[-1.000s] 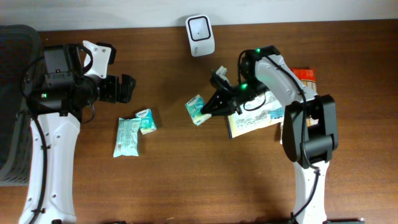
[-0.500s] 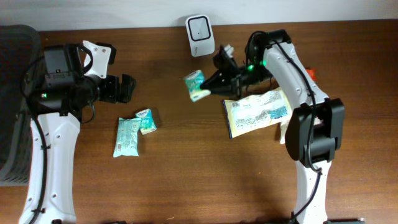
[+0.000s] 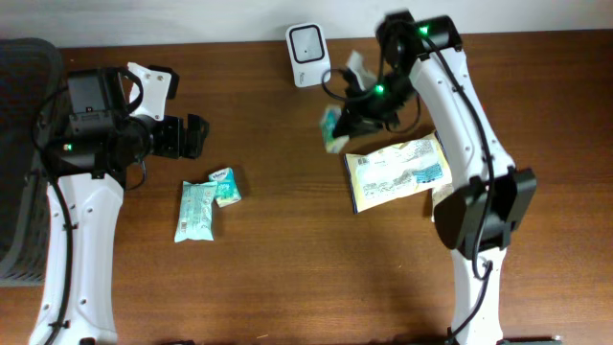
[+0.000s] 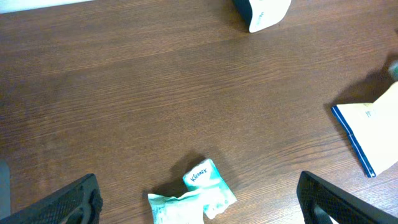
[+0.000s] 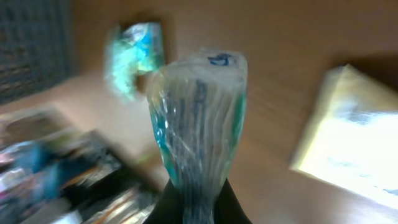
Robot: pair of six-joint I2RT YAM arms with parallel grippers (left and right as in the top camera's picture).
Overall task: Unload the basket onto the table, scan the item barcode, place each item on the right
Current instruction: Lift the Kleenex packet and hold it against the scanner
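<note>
Near the far edge of the brown wooden table (image 3: pixel 287 278), just right of the white box-shaped scanner (image 3: pixel 308 41), the right gripper (image 3: pixel 343 122) is clamped on a small teal-and-clear plastic packet (image 3: pixel 331 129), held above the wood. A flat white-and-yellow printed pouch (image 3: pixel 397 172) lies just nearer. At the left, the left gripper (image 3: pixel 196 136) stands spread wide, holding nothing, with two teal-and-white tissue packs (image 3: pixel 198 209) on the table near it.

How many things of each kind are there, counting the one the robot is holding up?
Teal packets: 3 (big teal packet, small teal packet, held teal packet)
White scanner: 1
Pale flat pouch: 1
Red-and-yellow pack: 1
Total: 6
</note>
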